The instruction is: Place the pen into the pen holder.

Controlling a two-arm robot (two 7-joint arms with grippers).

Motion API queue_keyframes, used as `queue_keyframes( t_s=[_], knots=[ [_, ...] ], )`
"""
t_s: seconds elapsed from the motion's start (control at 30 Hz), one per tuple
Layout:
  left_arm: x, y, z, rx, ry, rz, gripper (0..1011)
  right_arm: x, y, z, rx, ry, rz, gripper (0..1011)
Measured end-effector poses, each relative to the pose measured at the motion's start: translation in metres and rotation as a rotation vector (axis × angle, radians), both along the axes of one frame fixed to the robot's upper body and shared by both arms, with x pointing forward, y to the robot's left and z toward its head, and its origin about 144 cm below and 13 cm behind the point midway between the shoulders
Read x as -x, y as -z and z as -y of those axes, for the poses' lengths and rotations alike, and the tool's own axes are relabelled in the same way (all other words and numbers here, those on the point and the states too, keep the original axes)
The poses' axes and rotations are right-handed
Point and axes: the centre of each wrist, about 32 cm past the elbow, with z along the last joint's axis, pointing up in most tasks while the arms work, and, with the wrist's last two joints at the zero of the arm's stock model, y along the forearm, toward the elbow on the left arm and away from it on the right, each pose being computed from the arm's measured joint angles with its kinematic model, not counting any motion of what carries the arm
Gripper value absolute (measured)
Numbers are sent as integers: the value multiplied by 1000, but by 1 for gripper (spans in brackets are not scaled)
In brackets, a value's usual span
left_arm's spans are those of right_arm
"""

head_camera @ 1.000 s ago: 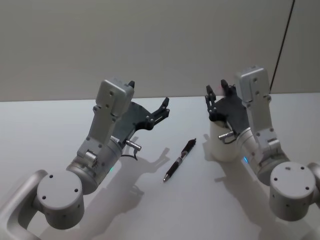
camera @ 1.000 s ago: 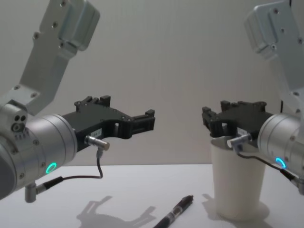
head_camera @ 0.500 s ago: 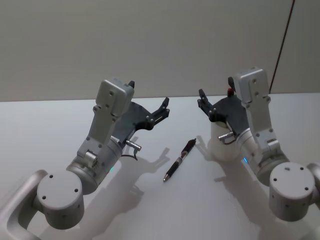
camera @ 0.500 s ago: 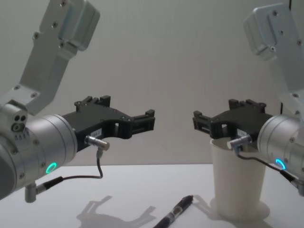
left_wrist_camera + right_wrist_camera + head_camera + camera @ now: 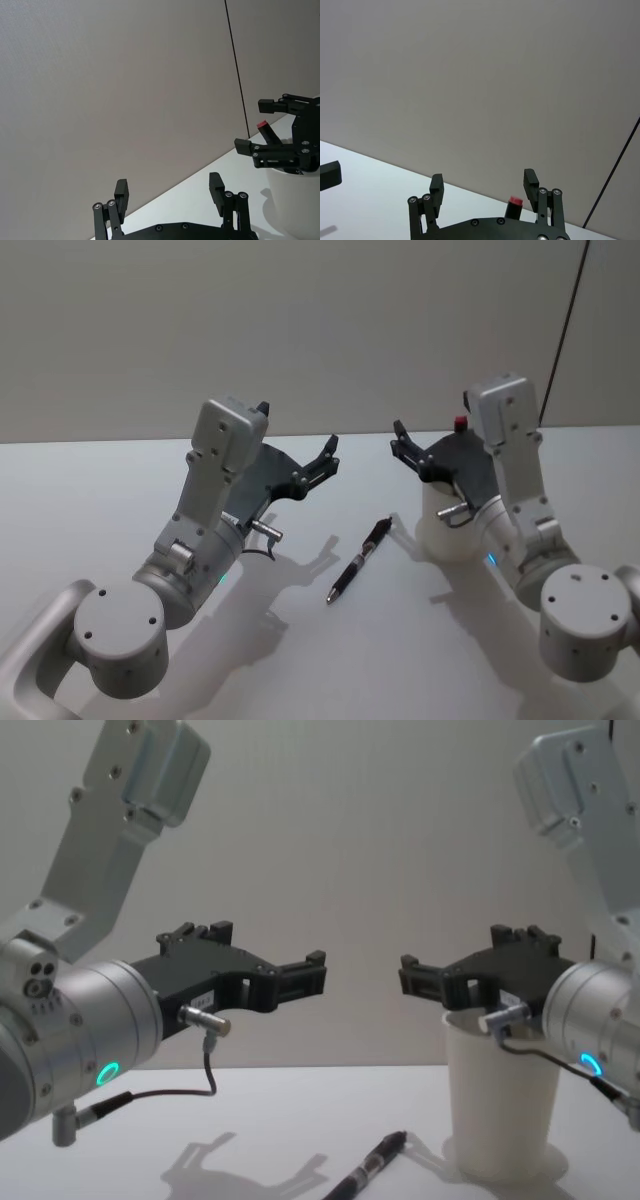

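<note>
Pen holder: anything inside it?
Yes, a black item with a red tip. The open right end effector hangs over the pen holder and partly covers its mouth, but the red tip shows. The pen lies outside on the table, beside the holder's base.

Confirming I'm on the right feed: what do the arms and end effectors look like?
Silver-grey arms, rounded joints, a teal light ring at the left wrist, a blue one at the right. The left end effector and right end effector are black, two-fingered, with a thin cable.

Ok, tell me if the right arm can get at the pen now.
Probably yes. The right gripper hangs open above the pen holder, and the pen lies uncovered on the table beside it; only the pen holder needs steering around.
</note>
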Motion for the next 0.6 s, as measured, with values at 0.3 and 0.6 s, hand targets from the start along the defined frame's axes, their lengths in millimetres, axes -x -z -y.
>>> queue_keyframes(
  t_s=[0.3,0.6],
  knots=[
    [0,0,0,0,0,0,1001,-1,-10,17,-6,21,68,1001],
    [0,0,0,0,0,0,1001,-3,-17,47,-24,27,84,1001]
  ],
)
